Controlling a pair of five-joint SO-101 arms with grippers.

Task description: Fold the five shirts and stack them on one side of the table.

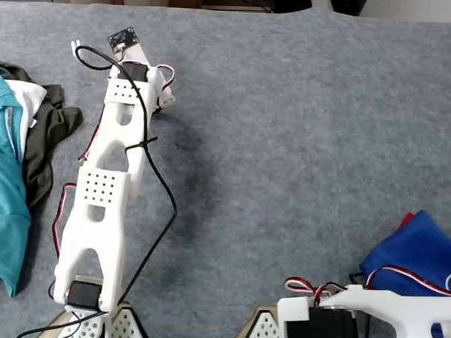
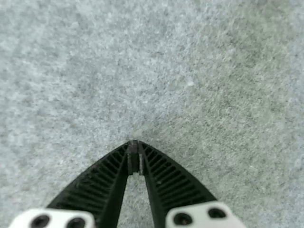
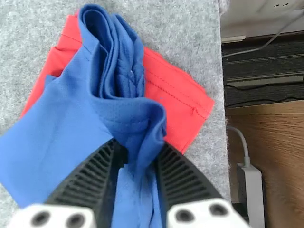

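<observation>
2 grippers over grey felt (image 1: 301,127): left gripper (image 2: 134,154) pinched closed, empty; right gripper (image 3: 138,145) clamps blue shirt (image 3: 71,128) at the felt's edge, wood panel (image 3: 270,142) beyond.

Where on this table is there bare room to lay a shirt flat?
The table is bare from the left arm across to the blue shirt. Crowded: the left edge, with the teal shirt and dark shirt, and the near right corner, where the right end effector grips the blue shirt over a red shirt.
</observation>
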